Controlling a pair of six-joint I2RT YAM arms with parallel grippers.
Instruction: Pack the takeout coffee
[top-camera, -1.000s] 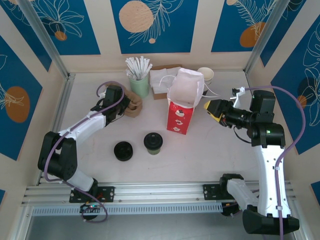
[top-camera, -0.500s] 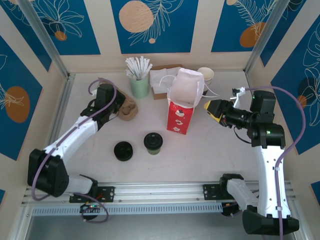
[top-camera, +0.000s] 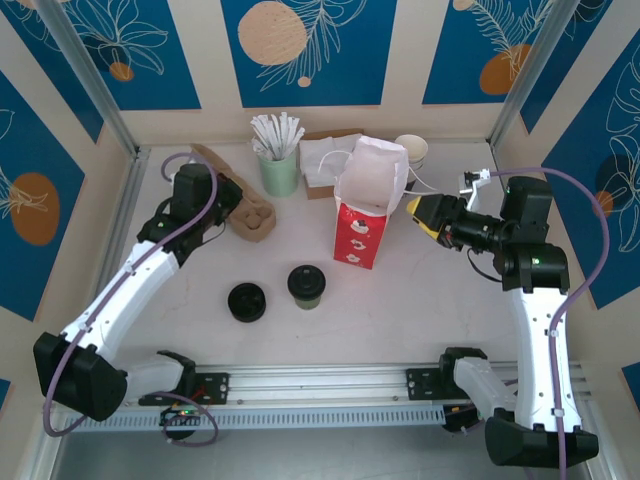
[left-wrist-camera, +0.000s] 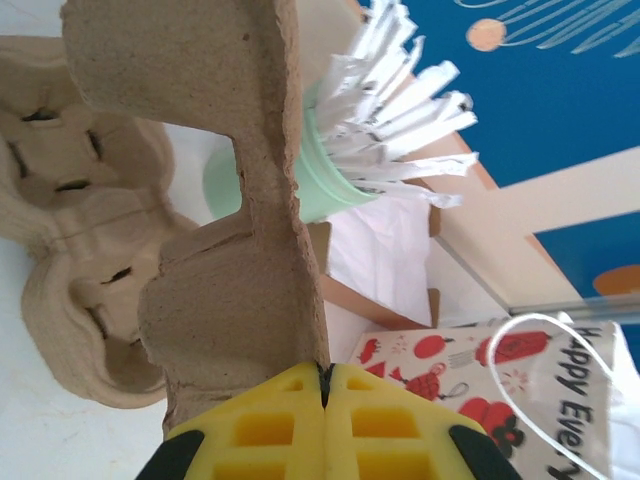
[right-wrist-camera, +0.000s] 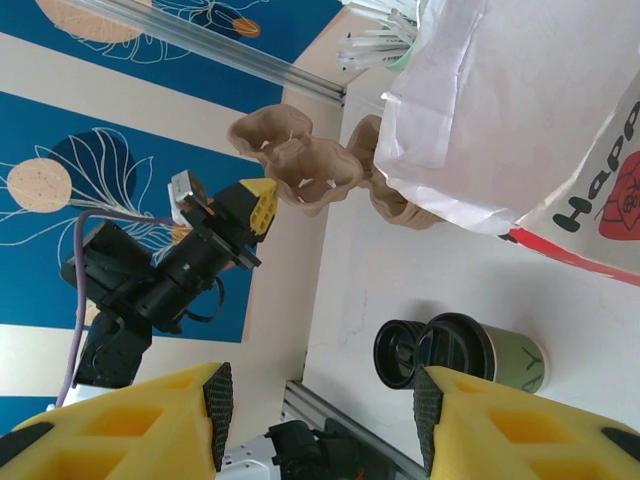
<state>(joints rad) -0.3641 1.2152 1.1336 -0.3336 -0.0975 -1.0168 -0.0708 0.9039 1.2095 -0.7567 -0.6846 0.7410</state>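
Observation:
The takeout coffee (top-camera: 306, 285), an olive-green cup with a black lid, stands on the table in front of the red-and-white paper bag (top-camera: 365, 212); it also shows in the right wrist view (right-wrist-camera: 485, 352). My left gripper (top-camera: 222, 192) (left-wrist-camera: 323, 375) is shut on the edge of a brown cardboard cup carrier (left-wrist-camera: 230, 290), held tilted above the table at the back left. In the right wrist view that carrier (right-wrist-camera: 300, 168) hangs from the left gripper (right-wrist-camera: 258, 196). My right gripper (top-camera: 424, 215) (right-wrist-camera: 320, 420) is open, hovering just right of the bag.
A low black disc (top-camera: 246, 301) lies left of the coffee. More brown carriers (top-camera: 255, 217) sit behind it. A mint cup of white sticks (top-camera: 278, 160), a box of napkins (top-camera: 325, 160) and white paper cups (top-camera: 412, 150) line the back wall.
The left arm drew back to the left and rose, lifting one cardboard carrier off the pile. The right arm barely shifted.

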